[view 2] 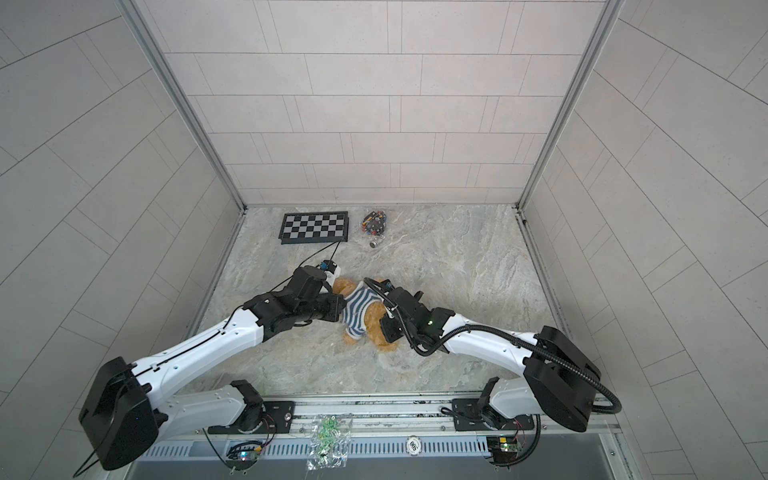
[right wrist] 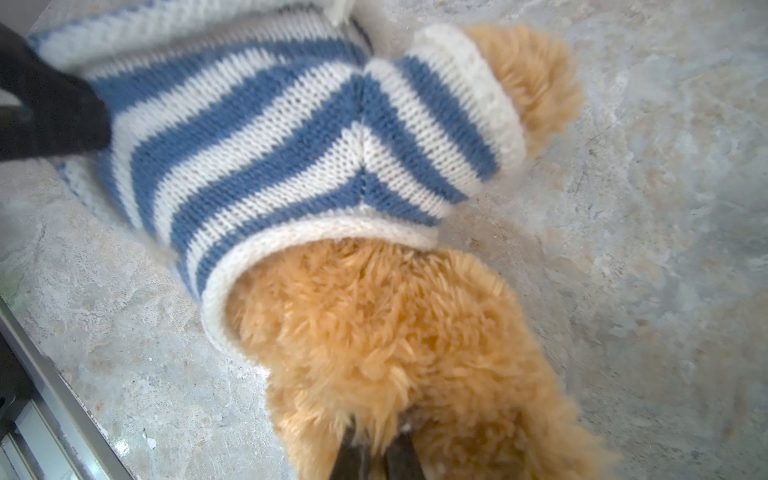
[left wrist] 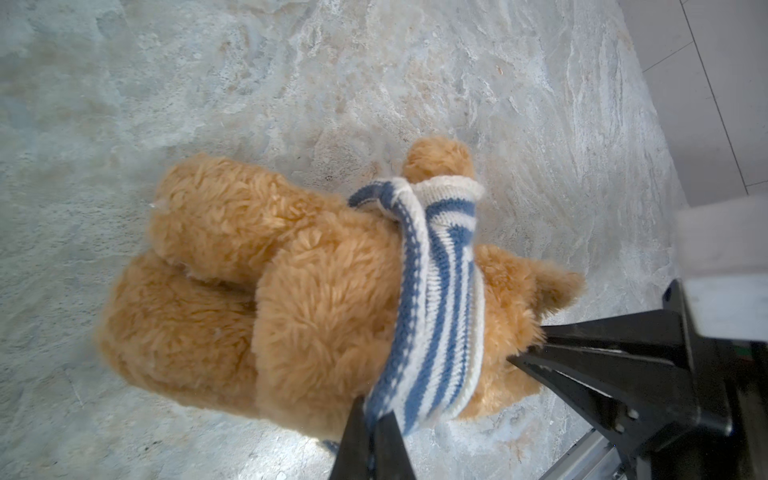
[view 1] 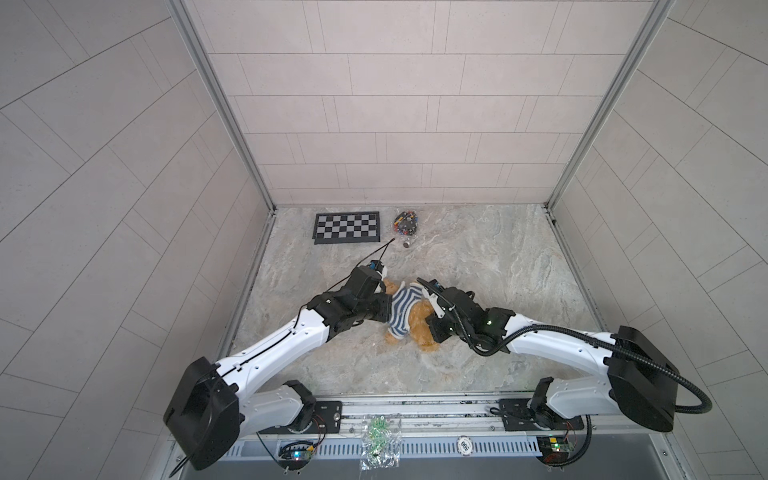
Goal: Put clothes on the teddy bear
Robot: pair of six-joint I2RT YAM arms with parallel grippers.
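The left gripper (left wrist: 371, 432) reaches in from the left side of the table (view 1: 478, 257). In the left wrist view its two fingers are pressed together on a bunched fold of the blue-and-white striped shirt (left wrist: 432, 291), so it is closed and holding the knit.

The shirt sits around the upper body of the teddy bear (view 1: 419, 328), with one furry arm poking out of a sleeve. In both top views the bear lies on its side near the middle of the table, between the two grippers, with bare golden fur showing beyond the shirt's white hem.

From the right, the right gripper (right wrist: 374, 455) meets the bear. Its fingers are closed and sunk into the fur just past the hem. Which part of the bear it pinches I cannot tell.

At the back of the table a checkerboard (view 1: 347, 227) lies flat, with a small clear bag of parts (view 1: 405, 222) just to its right.
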